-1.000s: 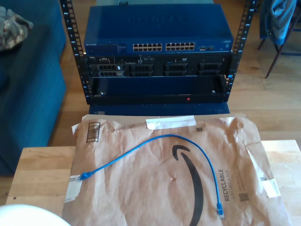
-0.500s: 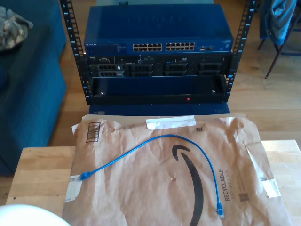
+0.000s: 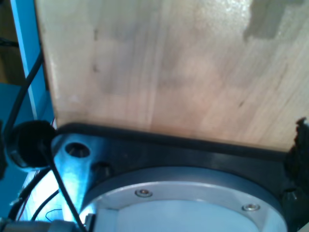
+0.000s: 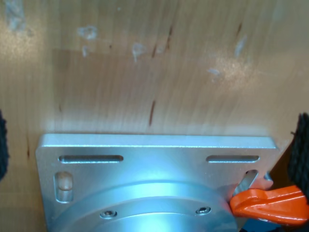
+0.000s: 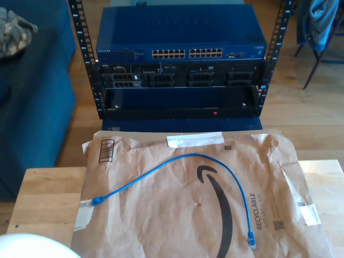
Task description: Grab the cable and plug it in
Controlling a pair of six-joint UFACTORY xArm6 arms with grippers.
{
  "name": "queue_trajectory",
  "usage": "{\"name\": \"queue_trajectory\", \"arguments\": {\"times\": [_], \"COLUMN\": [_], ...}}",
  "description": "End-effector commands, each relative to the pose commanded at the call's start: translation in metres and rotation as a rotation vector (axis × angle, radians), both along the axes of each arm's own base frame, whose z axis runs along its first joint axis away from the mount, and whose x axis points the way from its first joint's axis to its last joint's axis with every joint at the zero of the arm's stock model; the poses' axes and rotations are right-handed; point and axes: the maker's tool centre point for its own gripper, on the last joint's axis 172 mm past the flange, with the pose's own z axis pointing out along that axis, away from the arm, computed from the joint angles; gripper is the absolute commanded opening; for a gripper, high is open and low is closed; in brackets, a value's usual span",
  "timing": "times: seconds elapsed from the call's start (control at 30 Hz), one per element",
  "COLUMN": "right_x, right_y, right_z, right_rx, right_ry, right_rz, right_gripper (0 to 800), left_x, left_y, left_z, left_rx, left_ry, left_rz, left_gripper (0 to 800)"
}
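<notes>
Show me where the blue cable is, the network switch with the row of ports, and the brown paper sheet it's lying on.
blue cable [image 5: 209, 157]: exterior view, top of its arc.
network switch [image 5: 129, 37]: exterior view, blue top panel.
brown paper sheet [image 5: 156, 220]: exterior view, bare patch below the cable.

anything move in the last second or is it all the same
Nothing visibly changed. The blue ethernet cable lies in the same arc on the brown paper mailer, one plug toward the exterior view's left and the other plug toward its lower right, both unplugged. The network switch in the rack is as before.
</notes>
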Motion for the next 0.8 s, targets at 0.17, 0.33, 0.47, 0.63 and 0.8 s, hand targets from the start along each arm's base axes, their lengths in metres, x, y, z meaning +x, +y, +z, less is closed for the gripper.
{"name": "queue_trajectory", "arguments": {"times": [0.17,0.33,0.47,0.63,0.8], "right_x": [0.000,0.000,0.000,-0.013,-0.017], "right_y": [0.000,0.000,0.000,-0.001,-0.003], "right_z": [0.000,0.000,0.000,0.000,0.000], "right_rx": [0.000,-0.001,0.000,-0.007,-0.012], "right_ry": [0.000,0.000,0.000,0.040,0.053], "right_rz": [-0.002,-0.002,-0.002,0.050,0.067], "right_gripper": [798,798,798,798,798], "left_x": [0.000,0.000,0.000,0.000,0.000], "left_y": [-0.001,-0.001,-0.001,-0.001,0.000], "left_z": [0.000,0.000,0.000,0.000,0.000], "left_rx": [-0.003,-0.003,-0.003,-0.003,0.000], "left_ry": [0.000,0.000,0.000,0.000,0.001], "left_rz": [-0.001,0.002,0.000,0.002,0.000], "left_gripper": [800,800,800,799,800]}}
